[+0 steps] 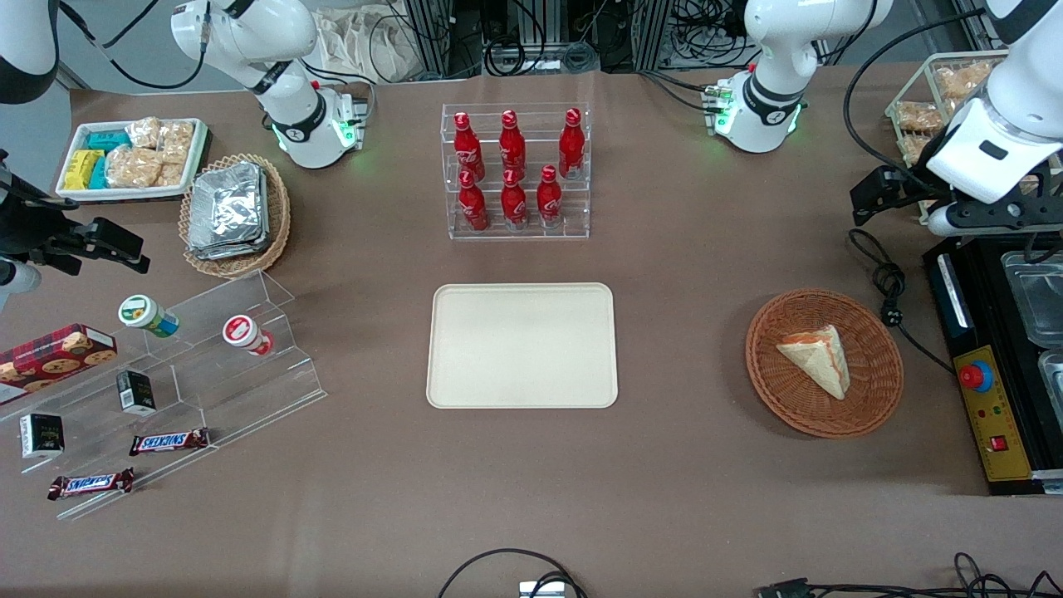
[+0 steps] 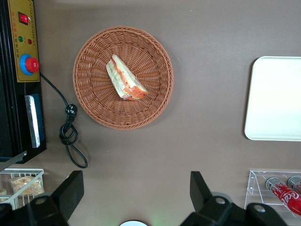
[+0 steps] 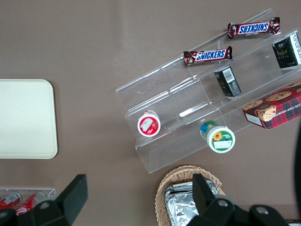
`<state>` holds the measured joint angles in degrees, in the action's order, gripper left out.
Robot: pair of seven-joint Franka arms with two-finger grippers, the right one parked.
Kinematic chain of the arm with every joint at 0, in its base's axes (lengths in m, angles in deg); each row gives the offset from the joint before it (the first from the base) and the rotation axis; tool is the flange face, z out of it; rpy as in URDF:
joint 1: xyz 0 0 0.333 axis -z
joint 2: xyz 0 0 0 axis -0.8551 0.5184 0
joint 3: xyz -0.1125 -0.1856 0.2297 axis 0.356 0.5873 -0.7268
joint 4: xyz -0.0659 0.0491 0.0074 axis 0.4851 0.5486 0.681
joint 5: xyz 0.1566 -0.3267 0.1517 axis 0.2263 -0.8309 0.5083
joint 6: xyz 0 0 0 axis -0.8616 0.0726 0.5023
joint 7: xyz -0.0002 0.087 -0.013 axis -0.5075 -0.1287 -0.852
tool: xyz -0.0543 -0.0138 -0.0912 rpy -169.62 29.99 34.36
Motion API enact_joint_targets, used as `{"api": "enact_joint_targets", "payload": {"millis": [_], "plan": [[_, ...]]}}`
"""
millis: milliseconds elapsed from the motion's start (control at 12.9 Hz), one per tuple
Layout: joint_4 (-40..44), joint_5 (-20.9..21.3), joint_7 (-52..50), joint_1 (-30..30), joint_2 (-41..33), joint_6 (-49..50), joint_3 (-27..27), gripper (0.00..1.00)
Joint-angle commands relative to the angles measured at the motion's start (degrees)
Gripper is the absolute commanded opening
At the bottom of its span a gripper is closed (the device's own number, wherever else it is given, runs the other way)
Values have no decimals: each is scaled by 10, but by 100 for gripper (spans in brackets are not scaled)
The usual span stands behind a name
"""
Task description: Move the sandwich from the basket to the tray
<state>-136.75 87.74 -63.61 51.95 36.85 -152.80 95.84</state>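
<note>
Entry: sandwich transfer, not yet begun.
My gripper [image 2: 134,197] hangs high over the table, jaws apart and holding nothing; the sandwich [image 1: 817,359] lies inside the basket [image 1: 880,397], well apart from the bare tray [image 1: 523,345]. Reach, grasp, carry and placement all remain.

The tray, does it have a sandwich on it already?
No, the tray is bare; the sandwich lies in the basket, and the open gripper is high above the table.
</note>
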Motion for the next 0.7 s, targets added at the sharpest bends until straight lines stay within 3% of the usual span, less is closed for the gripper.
{"api": "enact_joint_targets", "payload": {"millis": [0,621], "plan": [[0,-6,-6,-3,-2,-2,1,100],[-18,27,-7,-3,-4,-14,10,100]]}}
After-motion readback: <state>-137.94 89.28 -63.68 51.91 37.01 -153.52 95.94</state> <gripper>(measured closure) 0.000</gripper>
